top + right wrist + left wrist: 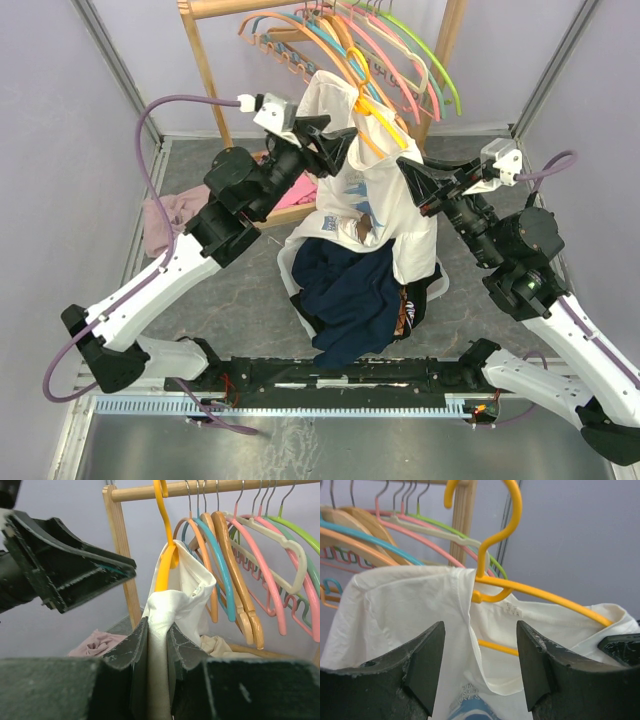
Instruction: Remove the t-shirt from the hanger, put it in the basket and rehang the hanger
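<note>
A white t-shirt (372, 205) hangs on a yellow hanger (380, 118) whose hook is off the wooden rail. In the left wrist view the t-shirt (400, 605) still drapes over the hanger (495, 540), its collar bunched near the hook. My left gripper (480, 630) is open at the collar, with a loose fold of cloth hanging between the spread fingers. From above, the left gripper (335, 142) sits at the shirt's left shoulder. My right gripper (158, 626) is shut on a bunched fold of the t-shirt (187, 592) just below the hanger (164, 567); seen from above, the right gripper (415, 183) is at the shirt's right side.
Several empty coloured hangers (420, 65) crowd the rail to the right of the yellow one. A wooden rack post (205, 70) stands at the left. A pile of dark blue clothing (350, 295) lies below the shirt, and a pink garment (170, 215) lies at the left.
</note>
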Robot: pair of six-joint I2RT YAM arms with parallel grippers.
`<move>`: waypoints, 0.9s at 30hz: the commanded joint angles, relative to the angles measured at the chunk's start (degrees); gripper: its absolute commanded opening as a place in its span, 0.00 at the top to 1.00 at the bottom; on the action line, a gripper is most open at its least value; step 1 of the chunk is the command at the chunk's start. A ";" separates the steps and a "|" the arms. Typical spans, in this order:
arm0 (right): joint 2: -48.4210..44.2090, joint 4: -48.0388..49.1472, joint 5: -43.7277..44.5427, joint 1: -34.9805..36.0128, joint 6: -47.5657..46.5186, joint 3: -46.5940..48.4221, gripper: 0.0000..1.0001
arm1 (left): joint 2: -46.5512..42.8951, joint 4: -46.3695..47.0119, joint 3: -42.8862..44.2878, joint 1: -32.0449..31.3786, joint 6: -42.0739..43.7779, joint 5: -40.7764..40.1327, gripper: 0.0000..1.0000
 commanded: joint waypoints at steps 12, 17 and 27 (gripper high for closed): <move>-0.79 3.01 -3.55 0.10 -0.29 1.17 0.98 | 3.91 9.20 6.56 -0.22 9.00 3.68 0.28; -0.97 2.79 -4.88 0.10 -0.13 1.24 0.98 | 7.08 9.18 9.02 -0.21 11.87 3.25 0.27; -1.04 2.80 -6.63 0.16 0.82 0.95 0.98 | 8.72 10.26 9.81 -0.24 12.89 2.43 0.39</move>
